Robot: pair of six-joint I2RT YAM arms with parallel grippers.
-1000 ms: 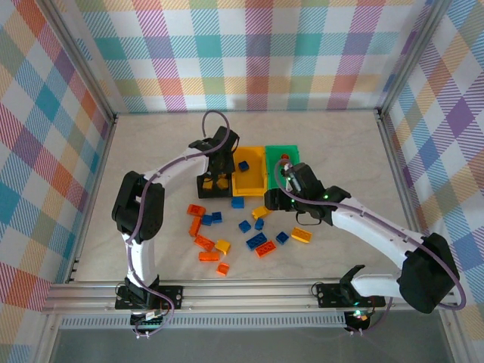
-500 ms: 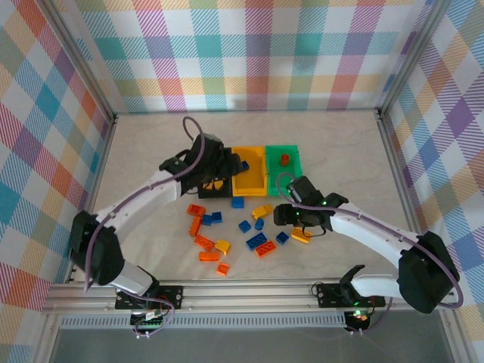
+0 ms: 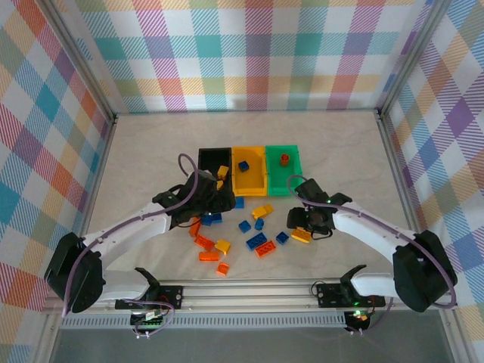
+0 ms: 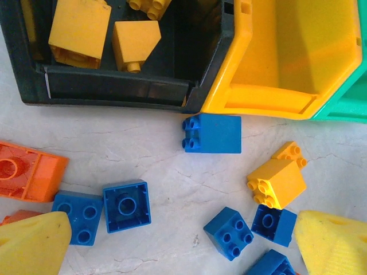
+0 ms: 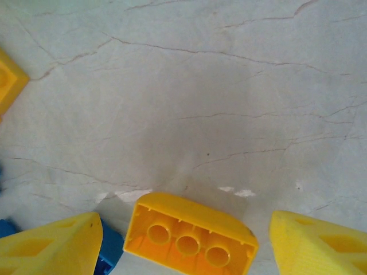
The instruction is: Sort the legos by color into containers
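Observation:
The black bin (image 3: 206, 157) holds yellow legos (image 4: 80, 28), the yellow bin (image 3: 257, 180) a blue lego (image 3: 243, 165), and the green bin (image 3: 291, 175) an orange-red lego (image 3: 284, 159). Loose blue, yellow and orange legos lie in front of the bins. My left gripper (image 3: 204, 206) hovers open over blue legos (image 4: 126, 205), (image 4: 229, 232), with nothing between its fingertips (image 4: 31, 246). My right gripper (image 3: 304, 227) stands open astride an upside-down long yellow lego (image 5: 189, 235). There is a gap on each side, and the fingertips (image 5: 321, 246) do not touch it.
A blue lego (image 4: 213, 133) lies just before the seam of the black and yellow bins, and a yellow lego (image 4: 278, 180) lies near it. Orange legos (image 3: 204, 242) lie to the left front. A blue lego (image 5: 109, 252) sits by my right gripper's left finger.
My left arm has drawn back from the black bin to the loose legos, with its jaws now wide. My right gripper has come from the green bin down over the yellow lego.

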